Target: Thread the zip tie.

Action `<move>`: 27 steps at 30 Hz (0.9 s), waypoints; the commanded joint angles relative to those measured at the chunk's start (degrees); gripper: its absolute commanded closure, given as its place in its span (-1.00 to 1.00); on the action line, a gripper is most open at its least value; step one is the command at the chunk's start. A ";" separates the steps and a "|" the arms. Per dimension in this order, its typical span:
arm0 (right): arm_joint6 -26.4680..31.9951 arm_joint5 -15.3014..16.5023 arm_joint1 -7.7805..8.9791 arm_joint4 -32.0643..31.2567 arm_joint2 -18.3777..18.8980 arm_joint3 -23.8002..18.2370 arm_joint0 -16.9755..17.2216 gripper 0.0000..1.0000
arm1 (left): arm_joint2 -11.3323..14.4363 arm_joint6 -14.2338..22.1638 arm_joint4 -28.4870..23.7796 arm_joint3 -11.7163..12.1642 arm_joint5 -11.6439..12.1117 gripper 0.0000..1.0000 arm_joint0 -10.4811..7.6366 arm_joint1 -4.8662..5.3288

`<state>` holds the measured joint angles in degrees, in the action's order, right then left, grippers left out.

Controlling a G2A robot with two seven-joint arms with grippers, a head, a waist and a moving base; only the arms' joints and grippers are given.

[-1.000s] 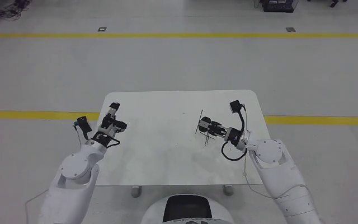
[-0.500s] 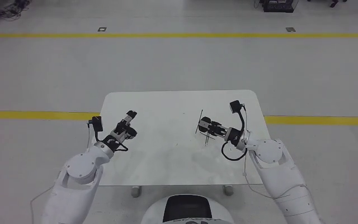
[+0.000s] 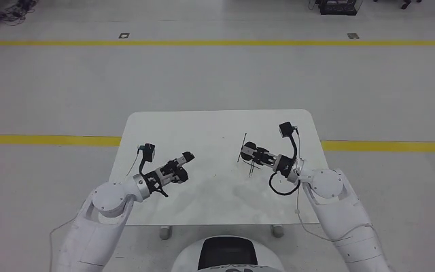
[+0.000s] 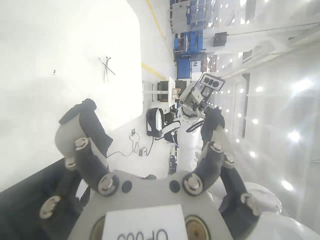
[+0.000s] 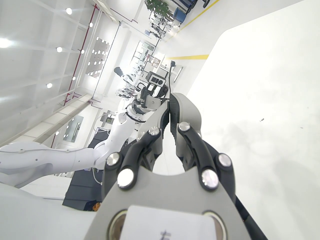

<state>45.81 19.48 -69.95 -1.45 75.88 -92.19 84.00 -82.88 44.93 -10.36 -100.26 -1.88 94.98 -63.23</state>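
My right gripper [image 3: 246,152] hovers over the right half of the white table [image 3: 204,129], shut on a thin black zip tie [image 3: 242,147]. In the right wrist view the tie [image 5: 170,76] sticks out past the closed fingertips of that gripper [image 5: 169,101]. A few loose black zip ties [image 4: 107,67] lie crossed on the table, close by the right gripper; several of them [image 3: 251,170] also show in the top view. My left gripper [image 3: 185,166] is left of centre, pointing toward the right gripper, some way short of it. Its fingers [image 4: 82,111] stand wide open with nothing between them.
The table has rounded corners and a near edge [image 3: 217,223] by my body. Bare tabletop [image 3: 211,160] lies between the two grippers. A small dark speck [image 5: 261,119] sits on the surface. Yellow floor lines [image 3: 54,139] run beyond the table.
My left arm has swung from the table's left edge toward the middle, turning its open gripper to face the right one. The right gripper and its tie have stayed put.
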 commanded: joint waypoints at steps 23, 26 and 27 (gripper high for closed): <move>-11.79 0.00 -1.31 -2.25 -8.20 5.74 -4.96 1.00 | 8.39 -2.52 -11.38 2.50 -0.31 -1.00 -5.35 -0.95; -11.79 0.00 -1.31 -2.25 -8.20 5.74 -4.96 1.00 | 8.39 -2.52 -11.38 2.50 -0.31 -1.00 -5.35 -0.95; -11.79 0.00 -1.31 -2.25 -8.20 5.74 -4.96 1.00 | 8.39 -2.52 -11.38 2.50 -0.31 -1.00 -5.35 -0.95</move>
<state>33.95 19.48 -71.26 -3.79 67.65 -86.41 79.01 -74.48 42.42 -21.74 -97.75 -2.18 89.63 -64.18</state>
